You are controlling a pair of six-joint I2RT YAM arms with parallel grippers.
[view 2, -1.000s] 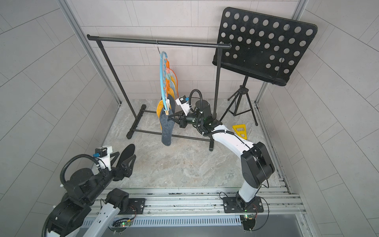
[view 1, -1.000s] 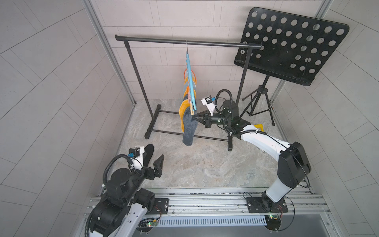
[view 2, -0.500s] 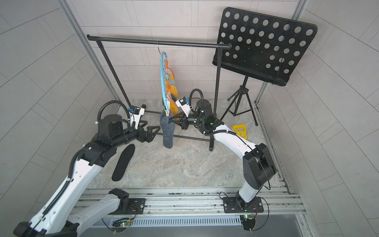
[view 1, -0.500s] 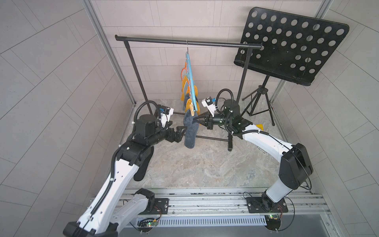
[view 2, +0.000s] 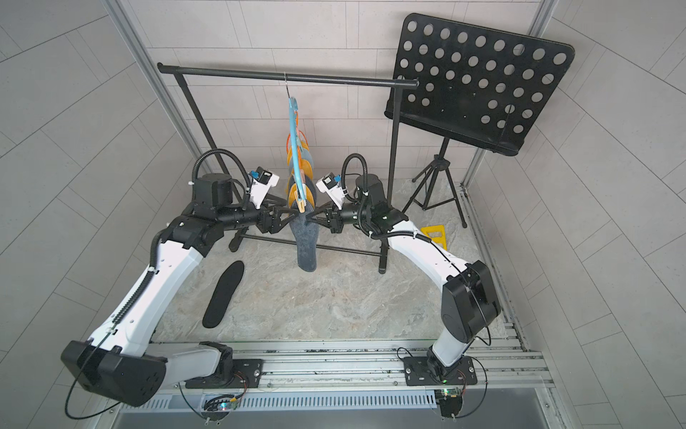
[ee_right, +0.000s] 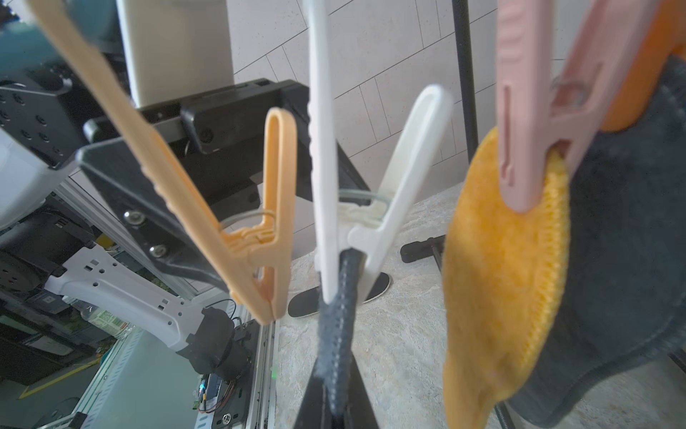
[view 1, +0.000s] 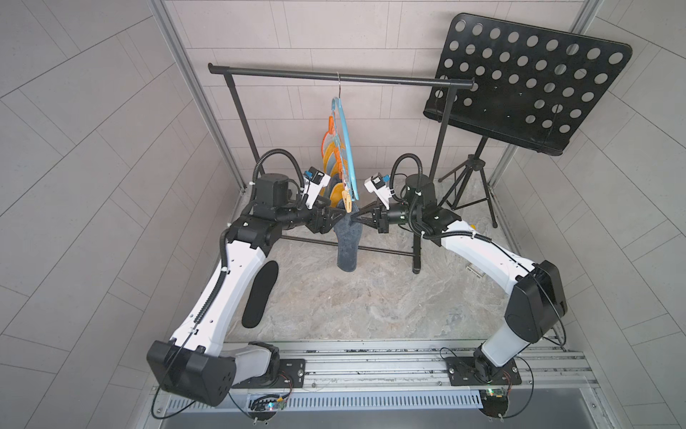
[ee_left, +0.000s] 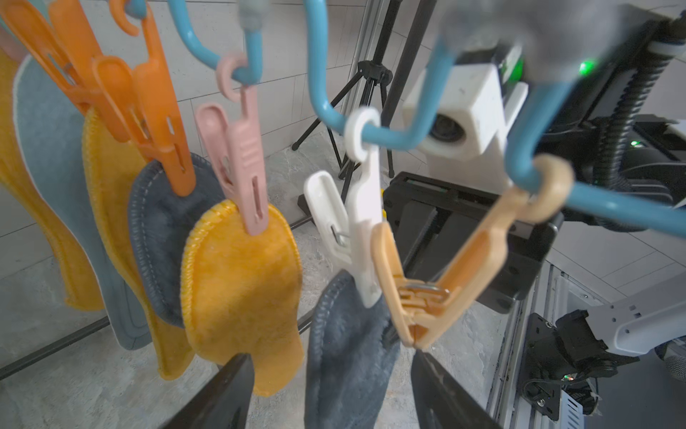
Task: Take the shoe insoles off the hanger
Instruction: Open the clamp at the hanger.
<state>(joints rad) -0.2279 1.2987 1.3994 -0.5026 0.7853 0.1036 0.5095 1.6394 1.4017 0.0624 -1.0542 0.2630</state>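
Your hanger [view 1: 348, 148] hangs by its hook from the garment rack [view 1: 334, 76] at 12 o'clock over the floor [view 1: 371, 297]. It is edge-on in both top views, with the insoles clipped along its wavy bar. The music stand [view 1: 527, 81] is at 2 o'clock.

The frontmost and lowest pad is the dark grey insole [view 1: 347, 241]. It hangs straight down, pinched at its top by the white clip [ee_left: 356, 241]. The tan clip [ee_left: 427, 289] hangs tilted just beside it, its tip near the insole's edge.

Your right gripper [view 1: 354, 219] meets that insole from 3 o'clock. It is clamped on the insole's edge just below the white clip: the right wrist view shows the grey edge running down between the two black fingers [ee_right: 310, 408].

Your left gripper [view 1: 342, 215] faces it from 9 o'clock. Its fingers [ee_left: 222, 397] are parted at a middling width, one on each side of the same insole. In the left wrist view a gap shows on both sides, so they grip nothing.

Behind it, the pink clip [ee_left: 241, 167] holds an orange-yellow insole [ee_left: 241, 289], and the orange clip [ee_left: 159, 130] holds a second dark grey insole [ee_left: 159, 241]. More pads hang further back.

The black insole [view 1: 260, 293] lies flat on the floor at 8 o'clock, beside your left arm and well apart from the hanger.
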